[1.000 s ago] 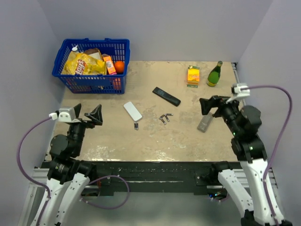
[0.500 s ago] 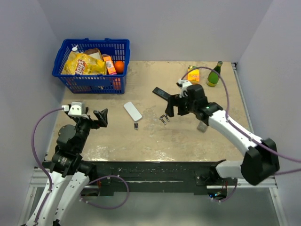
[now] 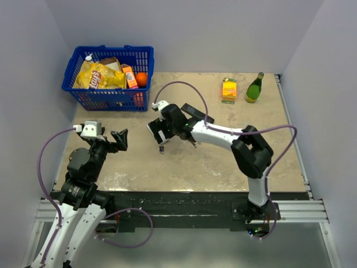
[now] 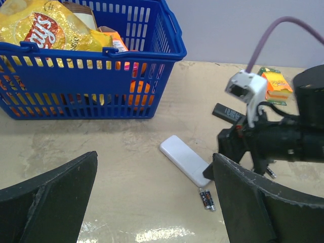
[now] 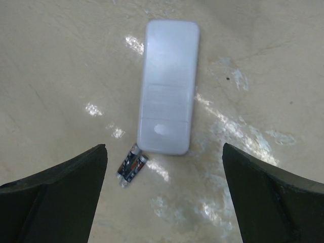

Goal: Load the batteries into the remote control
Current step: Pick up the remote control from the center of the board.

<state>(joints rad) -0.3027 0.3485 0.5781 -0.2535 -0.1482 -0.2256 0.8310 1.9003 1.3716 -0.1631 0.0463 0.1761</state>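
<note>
- Your right pincer (image 3: 160, 134) hangs over the white remote (image 5: 167, 86), its jaws wide apart — nothing is held.
- Two batteries (image 5: 130, 166) lie side by side on the tabletop (image 3: 223, 162), just beside the remote's near end, left of the tabletop's middle.
- Your left pincer (image 4: 154, 157) also stands apart and empty, near the left edge.
- A blue basket (image 3: 106, 99) sits at the far left corner.

Bright, even overhead light leaves glare patches on the glossy table (image 5: 263, 66) (right wrist view slightly soft).
</note>
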